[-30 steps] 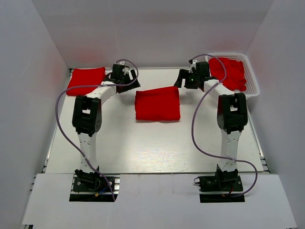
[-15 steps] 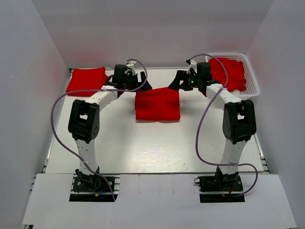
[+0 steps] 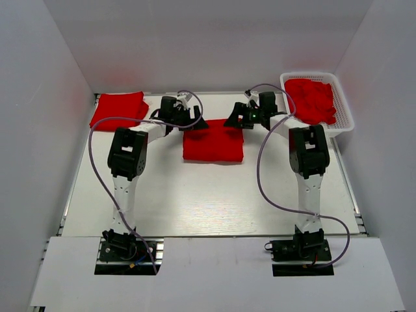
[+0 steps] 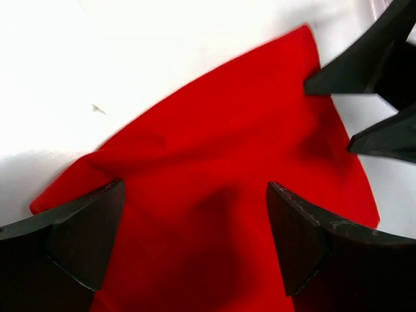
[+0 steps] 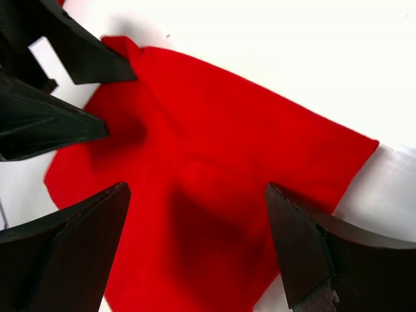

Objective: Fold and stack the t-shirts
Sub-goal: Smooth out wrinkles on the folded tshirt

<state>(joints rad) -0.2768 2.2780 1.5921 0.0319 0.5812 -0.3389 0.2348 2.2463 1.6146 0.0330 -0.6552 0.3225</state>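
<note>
A folded red t-shirt (image 3: 213,144) lies in the middle of the table, seen close in the left wrist view (image 4: 214,195) and the right wrist view (image 5: 208,195). My left gripper (image 3: 195,122) hangs open over its far left corner, jaws wide apart, holding nothing. My right gripper (image 3: 233,121) hangs open over its far right corner, also empty. A second folded red t-shirt (image 3: 117,109) lies at the far left. More red t-shirts (image 3: 313,99) lie crumpled in the white mesh basket (image 3: 346,122) at the far right.
White walls close in the table on the left, back and right. The right gripper's fingers (image 4: 364,65) show in the left wrist view, and the left gripper's fingers (image 5: 58,123) in the right wrist view.
Both grippers have moved inward and down toward the far edge of the middle t-shirt. The shirt has shifted slightly toward the back.
</note>
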